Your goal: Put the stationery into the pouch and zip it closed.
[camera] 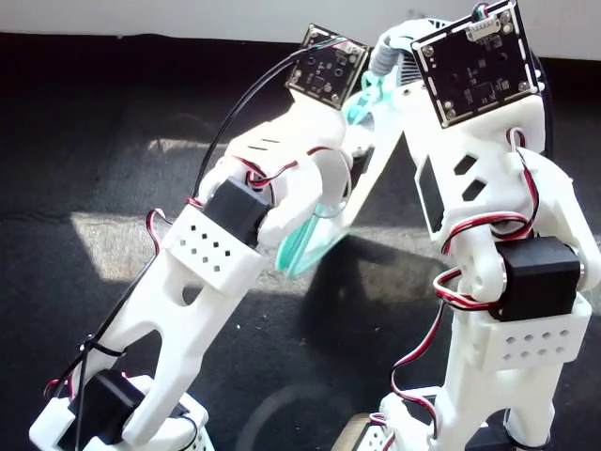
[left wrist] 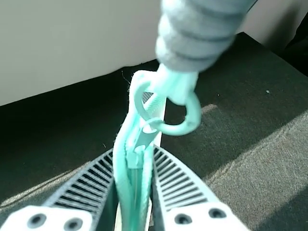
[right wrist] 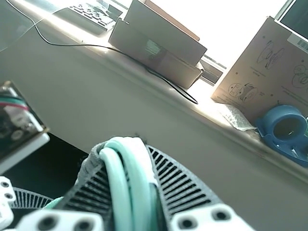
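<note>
Left wrist view: left fingers [left wrist: 175, 175] clenched on edge of mint pouch [left wrist: 129, 187], which runs up between them. Ring pull [left wrist: 185, 120] just past tips. Right wrist view: right fingers [right wrist: 180, 185] clamped on a mint cord loop, grey fabric beside it. Windowsill behind with cardboard boxes [right wrist: 159, 43], blue tape dispenser [right wrist: 284, 127], keyboard [right wrist: 91, 9]. High view: both arms raised, pouch hanging between them above black worktop [camera: 94, 141]. Sun patch [camera: 113, 244] across worktop.
</note>
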Action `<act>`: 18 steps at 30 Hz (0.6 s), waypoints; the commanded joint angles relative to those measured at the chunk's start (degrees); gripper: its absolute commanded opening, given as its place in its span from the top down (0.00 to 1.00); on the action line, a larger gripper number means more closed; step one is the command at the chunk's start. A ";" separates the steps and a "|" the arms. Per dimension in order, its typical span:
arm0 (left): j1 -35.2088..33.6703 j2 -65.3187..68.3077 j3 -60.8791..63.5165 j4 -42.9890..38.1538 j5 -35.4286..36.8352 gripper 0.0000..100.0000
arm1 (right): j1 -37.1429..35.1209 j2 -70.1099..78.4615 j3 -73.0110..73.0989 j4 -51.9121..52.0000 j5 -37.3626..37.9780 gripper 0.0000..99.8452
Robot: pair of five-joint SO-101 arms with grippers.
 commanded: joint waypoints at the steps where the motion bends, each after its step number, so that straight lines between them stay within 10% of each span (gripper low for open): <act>1: 0.04 -0.75 -3.65 5.36 -0.53 0.99 | 3.91 -0.31 0.22 -2.15 0.53 0.99; 18: -0.13 -0.75 -17.63 24.18 -0.18 0.99 | 17.27 -0.22 33.80 -17.80 1.93 0.99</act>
